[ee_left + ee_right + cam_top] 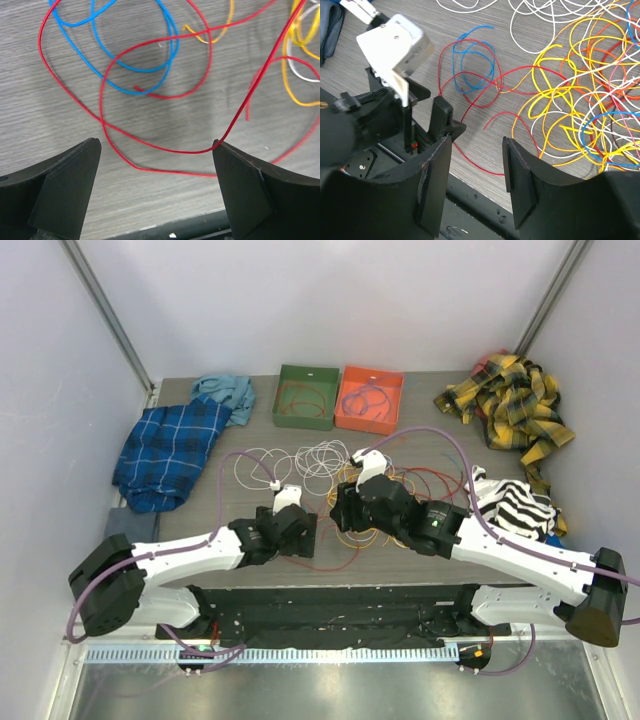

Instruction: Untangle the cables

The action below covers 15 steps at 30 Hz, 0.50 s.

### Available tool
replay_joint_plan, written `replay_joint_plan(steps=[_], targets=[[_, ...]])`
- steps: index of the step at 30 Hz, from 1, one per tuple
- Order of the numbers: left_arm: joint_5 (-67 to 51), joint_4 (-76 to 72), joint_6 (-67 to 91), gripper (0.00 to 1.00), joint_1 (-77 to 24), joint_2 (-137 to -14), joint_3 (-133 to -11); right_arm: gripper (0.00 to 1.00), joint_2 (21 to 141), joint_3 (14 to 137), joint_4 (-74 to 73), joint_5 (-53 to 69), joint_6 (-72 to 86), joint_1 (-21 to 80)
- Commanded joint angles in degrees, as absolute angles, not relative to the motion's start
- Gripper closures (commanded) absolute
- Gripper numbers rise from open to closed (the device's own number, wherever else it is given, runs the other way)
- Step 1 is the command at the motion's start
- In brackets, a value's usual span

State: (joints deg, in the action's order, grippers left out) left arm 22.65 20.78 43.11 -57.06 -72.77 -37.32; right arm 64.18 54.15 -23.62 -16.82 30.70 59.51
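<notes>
Lying in the middle of the top view, the cables [320, 460] form a loose heap of white, yellow, orange, red and blue loops on the grey surface [258, 435]. The left tool [156, 150] is spread wide, and a red cable [170, 150] crosses the gap between its fingers, touching the tip of the one at lower right of the left wrist view, with a blue cable [173, 45] looped above. The right tool [477, 145] is likewise spread, pinching no cable, with the cables packed densest at the right of its frame.
</notes>
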Motion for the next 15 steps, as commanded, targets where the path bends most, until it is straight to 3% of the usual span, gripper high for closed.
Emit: replay_joint_plan(steps=[1, 15], targets=[[26.72, 19.86, 43.42, 0.00, -57.30, -76.81, -39.29, 0.47, 63.11, 53.70, -21.18, -18.19, 31.64, 59.68], [26.99, 15.03, 45.18, 0.00, -54.32, -82.70, -35.42, 0.47, 62.93, 52.21, -21.27, -18.46, 31.46, 59.68]])
